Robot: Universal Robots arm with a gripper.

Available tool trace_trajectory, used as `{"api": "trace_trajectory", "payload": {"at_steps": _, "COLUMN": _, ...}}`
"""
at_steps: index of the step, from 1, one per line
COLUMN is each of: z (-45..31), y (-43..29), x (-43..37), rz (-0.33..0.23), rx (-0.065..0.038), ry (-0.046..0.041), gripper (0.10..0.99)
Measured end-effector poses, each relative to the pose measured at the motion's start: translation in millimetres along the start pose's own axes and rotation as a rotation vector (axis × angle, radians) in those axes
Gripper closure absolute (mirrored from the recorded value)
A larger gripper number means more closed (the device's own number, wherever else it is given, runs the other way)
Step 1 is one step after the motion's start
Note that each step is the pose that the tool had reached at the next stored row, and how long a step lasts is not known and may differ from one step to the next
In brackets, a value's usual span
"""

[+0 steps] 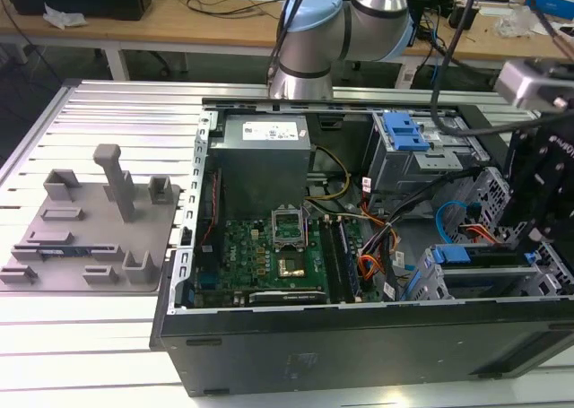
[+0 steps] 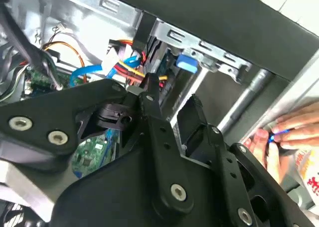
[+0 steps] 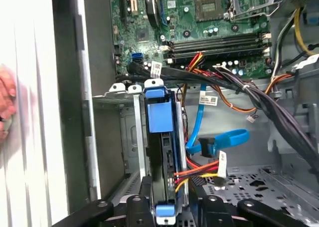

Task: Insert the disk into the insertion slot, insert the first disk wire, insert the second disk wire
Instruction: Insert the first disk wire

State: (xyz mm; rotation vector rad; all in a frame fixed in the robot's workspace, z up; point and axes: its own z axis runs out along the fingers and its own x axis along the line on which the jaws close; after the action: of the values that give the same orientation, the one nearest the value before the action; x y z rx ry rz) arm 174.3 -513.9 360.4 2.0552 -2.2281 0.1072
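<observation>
A: Ribbed metal desk (image 1: 108, 112), open computer case (image 1: 359, 354) lying on it, cluttered benches behind. Fingers?

B: Gripper (image 3: 168, 187) is high, about level with the top of the disk cage. Fingers (image 3: 145, 192) are part open around the disk (image 3: 160, 152), one on each flank of its near end, going by the first wrist view.

A: Disk where?

B: On edge inside the insertion slot (image 3: 127, 137), blue carrier tab at the far end about level with the cage rim. Looks mostly home. Fully seated, can't tell.

A: Wires?

B: Blue cable (image 3: 224, 137) loops beside the cage with its plug hanging free, so not in, I'd say. Red-yellow power wires (image 3: 199, 172) run up against the disk's side. Plugged or not, can't tell. My call: disk step nearly done, both wire steps left.

A: Room?

B: Tight. Cage walls hug the disk on both sides, and the case wall is just beyond one of them. Black cable bundle (image 3: 234, 85) crosses just past the slot's far end, motherboard (image 3: 199, 17) beyond. Perforated floor (image 3: 249, 182) beside the cage is the open patch. A person's hand (image 2: 281, 137) rests outside the case wall, near the gripper.
</observation>
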Motion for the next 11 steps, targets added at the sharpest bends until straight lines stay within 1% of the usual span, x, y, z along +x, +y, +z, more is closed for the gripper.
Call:
{"api": "trace_trajectory", "payload": {"at_steps": 2, "z": -9.6, "y": 0.2, "x": -0.1, "rz": 0.001, "rx": 0.000, "ry": 0.0045, "gripper": 0.659}}
{"api": "trace_trajectory", "payload": {"at_steps": 3, "z": -10.9, "y": 0.3, "x": -0.5, "rz": 0.001, "rx": 0.000, "ry": 0.0067, "gripper": 0.659}}
{"api": "trace_trajectory", "payload": {"at_steps": 11, "z": -11.1, "y": 0.3, "x": -0.4, "rz": 0.001, "rx": 0.001, "ry": 0.0122, "gripper": 0.659}}
